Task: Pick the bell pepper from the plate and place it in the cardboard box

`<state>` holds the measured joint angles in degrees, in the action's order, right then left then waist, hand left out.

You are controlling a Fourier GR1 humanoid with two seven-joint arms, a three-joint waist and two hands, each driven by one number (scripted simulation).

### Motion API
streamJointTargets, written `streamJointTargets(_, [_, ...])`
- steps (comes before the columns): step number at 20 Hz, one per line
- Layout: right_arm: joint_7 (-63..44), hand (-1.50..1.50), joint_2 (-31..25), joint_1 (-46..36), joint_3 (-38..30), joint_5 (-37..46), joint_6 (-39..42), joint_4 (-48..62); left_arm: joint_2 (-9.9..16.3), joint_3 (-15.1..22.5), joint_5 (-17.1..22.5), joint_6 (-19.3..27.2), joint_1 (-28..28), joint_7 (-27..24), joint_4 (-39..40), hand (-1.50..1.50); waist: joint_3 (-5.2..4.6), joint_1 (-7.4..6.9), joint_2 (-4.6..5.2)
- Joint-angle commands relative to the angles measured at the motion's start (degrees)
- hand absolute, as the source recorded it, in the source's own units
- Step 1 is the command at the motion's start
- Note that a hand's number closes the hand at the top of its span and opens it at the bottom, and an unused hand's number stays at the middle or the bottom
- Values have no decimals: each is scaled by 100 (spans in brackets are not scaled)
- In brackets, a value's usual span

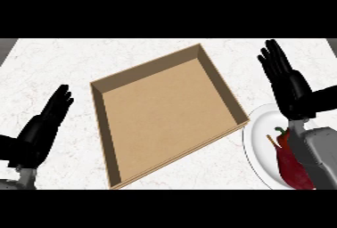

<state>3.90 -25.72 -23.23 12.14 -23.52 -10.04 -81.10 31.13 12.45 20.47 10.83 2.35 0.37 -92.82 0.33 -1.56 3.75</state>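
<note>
A dark red bell pepper (pixel 289 162) with a green stem lies on a white plate (pixel 260 129) at the right edge of the counter, partly hidden by my right forearm. My right hand (pixel 287 80) is open, fingers straight, just beyond the plate and above the pepper, not touching it. A shallow cardboard box (pixel 164 111) lies in the middle of the counter, left of the plate, with nothing inside. At the lower left my left hand (pixel 41 131) rests open, apart from the box.
The counter top (pixel 72 62) is white marble. The box's right corner comes close to the plate's rim.
</note>
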Motion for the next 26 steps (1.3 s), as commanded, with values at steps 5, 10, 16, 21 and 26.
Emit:
streamJointTargets(5, [545, -150, -722, 458, 457, -914, 3285, 143, 719, -504, -931, 778, 32, 218, 770, 0, 24, 97, -272])
streamJointTargets(10, [2197, -150, -2059, 206, 944, 1510, 3573, -151, 753, -492, -1004, 805, -78, 235, 1050, 0, 30, 101, -235])
streamJointTargets(16, [4536, -150, -2074, 723, 592, 852, 5179, 1356, 608, -323, -1252, 946, -4, 211, 1165, 0, 38, -19, -204])
streamJointTargets(21, [5458, -150, -2643, 347, 570, 1763, 4660, 1524, 424, -196, -1378, 994, 176, 187, 1376, 0, 30, -21, -226])
streamJointTargets(26, [5926, -150, -3253, -57, 1168, 3101, 3843, 1577, 461, -274, -1355, 867, 409, 220, 1636, 0, 3, -127, -227])
